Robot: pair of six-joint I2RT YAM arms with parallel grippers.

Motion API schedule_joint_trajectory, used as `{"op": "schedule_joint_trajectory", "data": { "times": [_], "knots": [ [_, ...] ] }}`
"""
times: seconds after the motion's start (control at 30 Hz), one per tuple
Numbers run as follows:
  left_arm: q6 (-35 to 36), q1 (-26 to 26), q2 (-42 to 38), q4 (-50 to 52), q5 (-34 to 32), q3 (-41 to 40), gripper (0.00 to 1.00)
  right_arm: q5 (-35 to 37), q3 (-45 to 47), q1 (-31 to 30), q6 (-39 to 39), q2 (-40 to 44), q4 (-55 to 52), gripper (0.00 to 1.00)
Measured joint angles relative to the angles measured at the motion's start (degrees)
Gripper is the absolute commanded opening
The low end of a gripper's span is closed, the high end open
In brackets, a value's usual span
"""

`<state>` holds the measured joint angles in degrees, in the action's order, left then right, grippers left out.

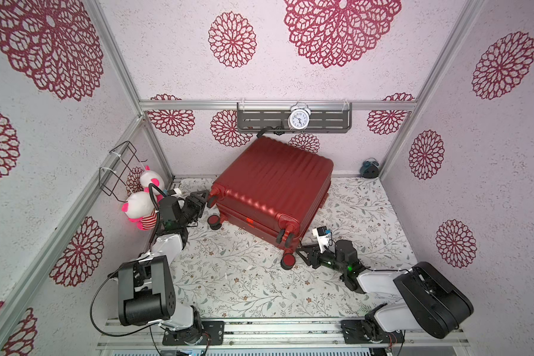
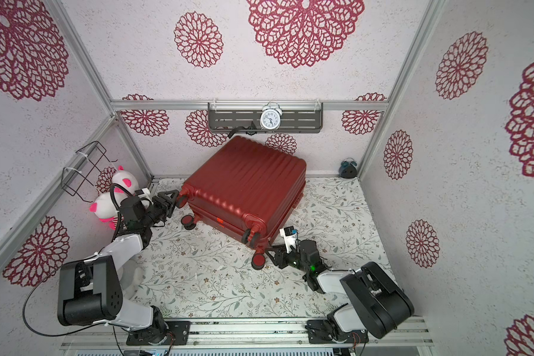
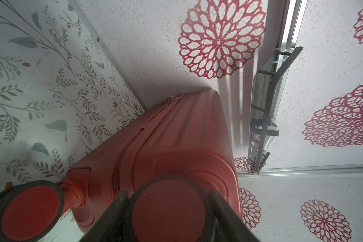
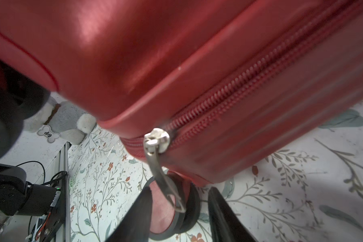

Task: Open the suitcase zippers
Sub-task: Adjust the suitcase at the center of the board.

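While raised, left tool (image 3: 168, 192) astride wheel (image 3: 170, 213).

In both top views a white twin-bell alarm clock (image 1: 298, 118) is seen standing on a grey slotted shelf (image 1: 329, 124) fixed to the back wall. A black wire basket (image 1: 117, 166) is mounted on the left wall, and two pink-and-white plush toys (image 1: 138, 206) are piled just below it. A small dark blue object (image 1: 370, 168) is set in the back right corner. The table is covered with a leaf-printed cloth (image 1: 244, 283). In the right wrist view a grey-and-white plush (image 4: 65, 119) is shown, with a bone-shaped tag (image 4: 48, 133) marked "dog".
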<state>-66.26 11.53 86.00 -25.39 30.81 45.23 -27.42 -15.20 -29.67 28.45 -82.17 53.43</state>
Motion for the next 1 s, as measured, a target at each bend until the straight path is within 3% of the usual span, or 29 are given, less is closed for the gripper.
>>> {"op": "schedule_joint_trajectory", "data": {
  "times": [0.23, 0.53, 0.87, 0.93, 1.0],
  "knots": [
    [0.0, 0.0, 0.0, 0.0, 0.2, 0.0, 0.34, -4.4, 0.0, 1.2, 6.9, -5.3, 10.8, 0.39],
    [0.0, 0.0, 0.0, 0.0, 0.2, 0.0, 0.34, -6.5, 0.3, 1.9, 10.8, -7.0, 14.3, 0.24],
    [0.0, 0.0, 0.0, -0.1, 0.2, -0.1, 0.34, -8.0, 1.4, 1.8, 13.6, -8.8, 21.4, 0.25],
    [0.0, -0.1, 0.0, -0.1, 0.2, -0.1, 0.34, -8.0, 1.6, 1.8, 13.8, -8.9, 21.7, 0.2],
    [0.0, -0.1, 0.0, -0.1, 0.2, -0.1, 0.34, -7.9, 1.6, 1.8, 14.0, -9.1, 21.7, 0.06]
  ]
}}
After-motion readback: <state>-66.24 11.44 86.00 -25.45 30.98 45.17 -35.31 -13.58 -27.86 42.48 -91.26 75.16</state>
